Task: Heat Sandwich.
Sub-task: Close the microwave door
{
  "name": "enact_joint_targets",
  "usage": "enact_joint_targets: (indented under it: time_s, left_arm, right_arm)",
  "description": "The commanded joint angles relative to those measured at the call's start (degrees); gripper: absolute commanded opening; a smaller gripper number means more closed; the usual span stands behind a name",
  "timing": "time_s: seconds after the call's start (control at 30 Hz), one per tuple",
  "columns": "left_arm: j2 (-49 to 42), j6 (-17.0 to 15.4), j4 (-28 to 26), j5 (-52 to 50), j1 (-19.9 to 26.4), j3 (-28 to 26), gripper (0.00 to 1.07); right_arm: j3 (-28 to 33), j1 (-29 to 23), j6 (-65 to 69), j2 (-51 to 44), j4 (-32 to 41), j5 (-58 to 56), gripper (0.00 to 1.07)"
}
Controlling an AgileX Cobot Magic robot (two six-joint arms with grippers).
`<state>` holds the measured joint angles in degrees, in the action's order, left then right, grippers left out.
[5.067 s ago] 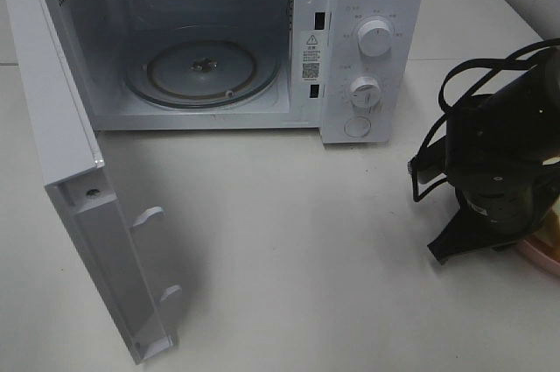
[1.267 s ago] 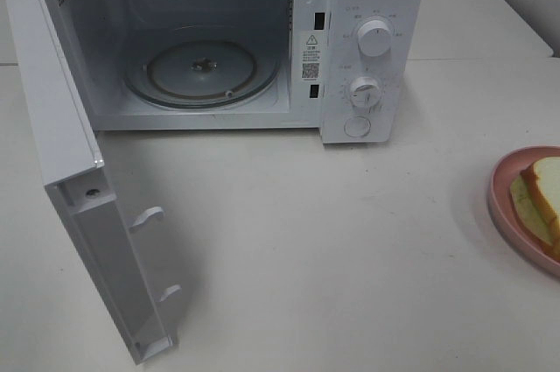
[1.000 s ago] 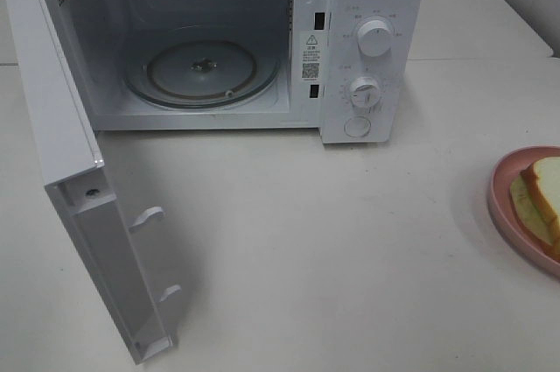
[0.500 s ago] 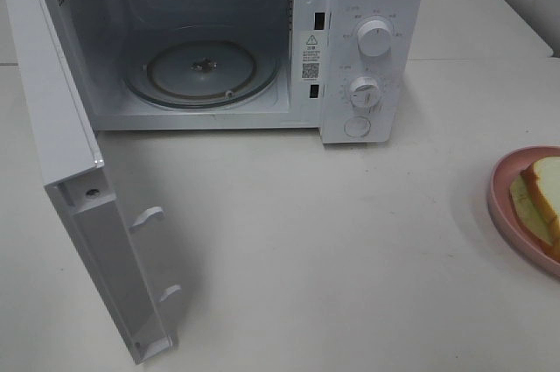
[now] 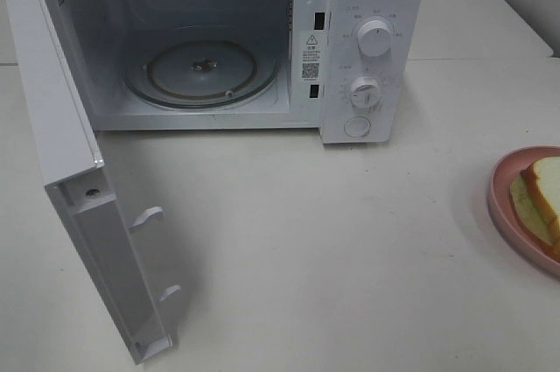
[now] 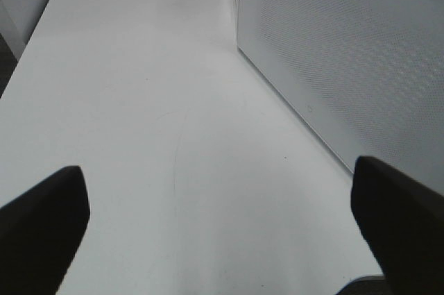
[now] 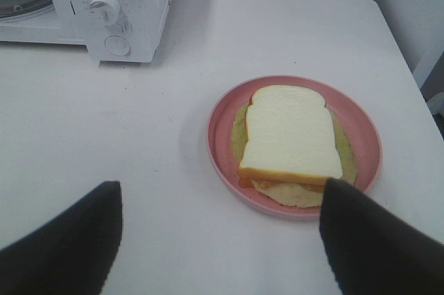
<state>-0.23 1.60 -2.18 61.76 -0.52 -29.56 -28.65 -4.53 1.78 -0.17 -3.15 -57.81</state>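
A big white table [image 5: 350,258] fills the room in front of me. On it, far to the right side, the sandwich [image 7: 291,139] lies flat on a round pink plate [image 7: 222,149]. Its white bread is on top and some pale yellow-green filling peeks out. The right gripper [image 7: 218,239] hangs over the table just beside the plate, its jaws spread wide and holding nothing. The white microwave [image 5: 372,48] stands well apart at the back, its door [image 5: 79,188] swung wide open. A glass tray [image 5: 201,66] sits inside. The left gripper [image 6: 222,232] is spread wide too, empty, near the door.
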Motion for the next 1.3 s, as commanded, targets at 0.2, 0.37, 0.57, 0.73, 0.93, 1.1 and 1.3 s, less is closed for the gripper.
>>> enact_joint_targets:
  time_s: [0.2, 0.37, 0.57, 0.73, 0.93, 1.1, 1.3]
  left_arm:
    - [0.23, -0.29, -0.29, -0.86, -0.23, -0.11, 0.98]
    - [4.47, -0.23, -0.23, -2.06, -0.23, -1.09, 0.98]
    - [12.83, -0.23, -0.74, -8.88, -0.23, -1.66, 0.84]
    - [18.22, -0.23, -0.74, -15.13, -0.23, -0.57, 0.61]
    - [24.52, -0.17, -0.74, -22.46, -0.23, 1.26, 0.33]
    - [31.57, -0.29, -0.74, -28.59, -0.23, 2.01, 0.06]
    - [39.82, -0.29, -0.74, -44.81, -0.23, 6.25, 0.00]
  right_arm:
    - [0.11, 0.46, -0.46, -1.49, 0.29, 0.63, 0.75]
    - [0.11, 0.46, -0.46, -1.49, 0.29, 0.63, 0.75]
    - [0.11, 0.46, -0.52, -1.49, 0.29, 0.63, 0.75]
    - [0.11, 0.46, -0.52, -1.49, 0.29, 0.63, 0.75]
    - [0.11, 0.46, -0.52, -1.49, 0.29, 0.63, 0.75]
    - [0.11, 0.46, -0.52, -1.49, 0.29, 0.63, 0.75]
    - [0.11, 0.46, -0.52, -1.49, 0.29, 0.63, 0.75]
